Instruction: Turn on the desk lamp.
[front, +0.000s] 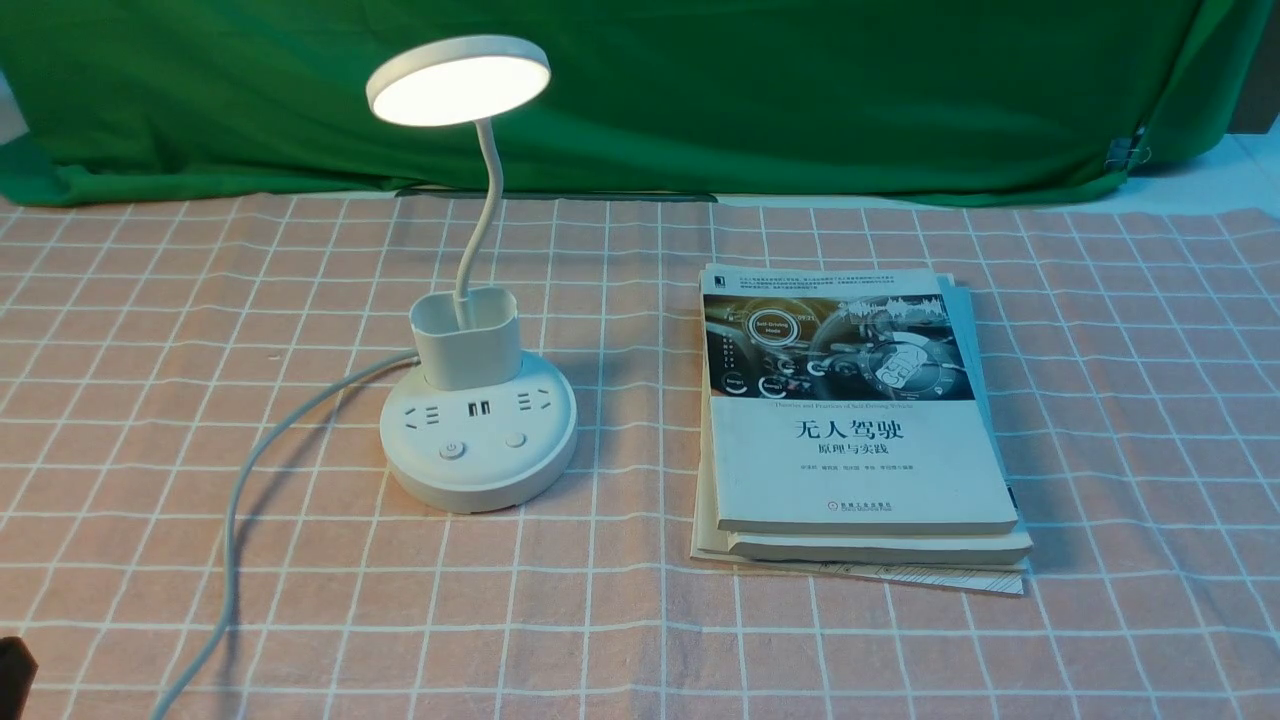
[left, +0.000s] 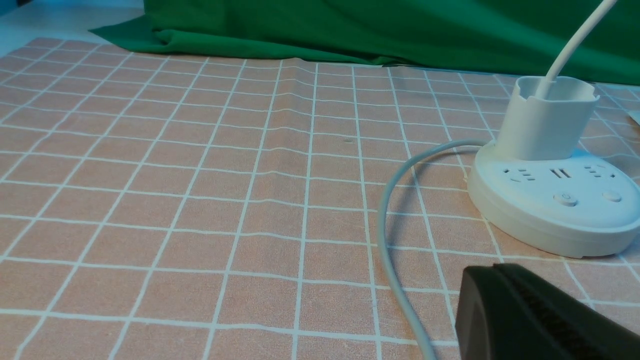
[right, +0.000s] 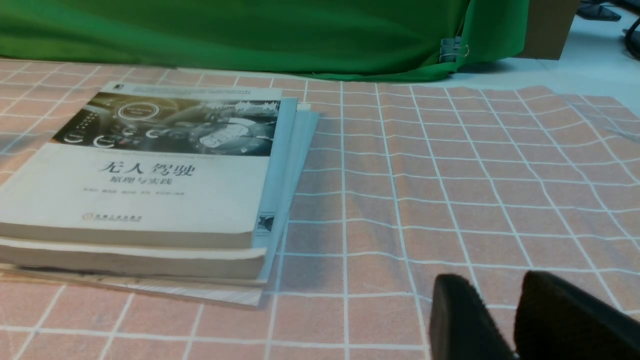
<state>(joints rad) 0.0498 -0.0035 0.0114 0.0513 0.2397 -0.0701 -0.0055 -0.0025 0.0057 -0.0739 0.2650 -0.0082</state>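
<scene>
Front view: desk lamp (front: 478, 400) is seen already lit, left of desk centre, so the task is judged done; gooseneck stands near-vertical, disc head faces down toward the near edge; left gripper (left: 505, 280) appears closed on nothing, right gripper (right: 500, 320) slightly parted, empty.

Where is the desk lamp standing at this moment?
In the front view the desk lamp stands left of centre on the checked cloth, beside and apart from the stack of books on its right.
</scene>
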